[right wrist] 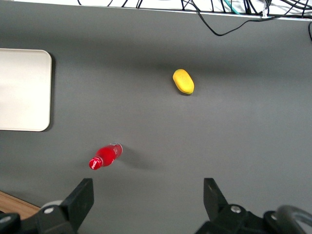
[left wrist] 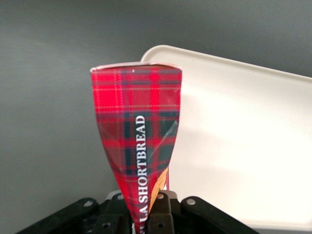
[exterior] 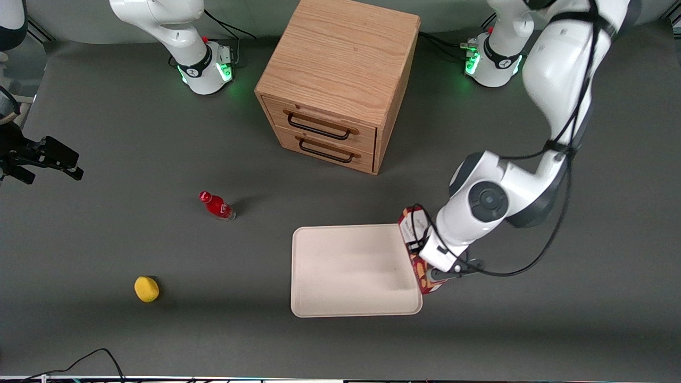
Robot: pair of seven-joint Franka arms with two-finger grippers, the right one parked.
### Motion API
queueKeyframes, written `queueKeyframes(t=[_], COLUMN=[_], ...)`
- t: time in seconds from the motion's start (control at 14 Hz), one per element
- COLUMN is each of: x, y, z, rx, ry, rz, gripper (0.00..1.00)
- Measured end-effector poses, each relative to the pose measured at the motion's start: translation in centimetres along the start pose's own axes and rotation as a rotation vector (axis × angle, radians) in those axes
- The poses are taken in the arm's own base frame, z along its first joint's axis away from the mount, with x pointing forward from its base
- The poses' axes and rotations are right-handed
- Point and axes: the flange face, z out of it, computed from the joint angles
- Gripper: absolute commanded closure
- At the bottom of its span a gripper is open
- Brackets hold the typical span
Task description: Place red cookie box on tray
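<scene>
1. One arm works here: we see it bent at the elbow, wrist angled down over the tray's (exterior: 351,271) edge at the working arm's end.
2. We see the gripper (left wrist: 146,212) clamped on the red cookie box (left wrist: 139,141).
3. We find the box held along that tray edge, above the rim.

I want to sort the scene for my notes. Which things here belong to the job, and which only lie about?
For the job:
- red cookie box, held in the left gripper over the tray's edge toward the working arm's end
- tray, cream-white, nothing on it yet

Only lying about:
- small red bottle
- yellow lemon-like object
- wooden two-drawer cabinet
</scene>
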Motion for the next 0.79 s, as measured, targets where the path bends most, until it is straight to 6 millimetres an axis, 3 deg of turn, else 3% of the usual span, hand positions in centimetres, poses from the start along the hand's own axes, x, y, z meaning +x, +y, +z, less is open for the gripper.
queueKeyframes(t=[0.14,0.21,0.29,0.79], x=[-0.1,-0.2,-0.3,-0.2], y=[-0.1,-0.1,0.0,-0.1], z=[2.5,2.9,3.0,3.0], rx=[-0.033,-0.036,-0.033,-0.019], ry=[0.015,0.018,0.02,0.033], rz=[0.002,0.006,0.012,0.021], gripper=[0.99,0.37,0.0,0.0])
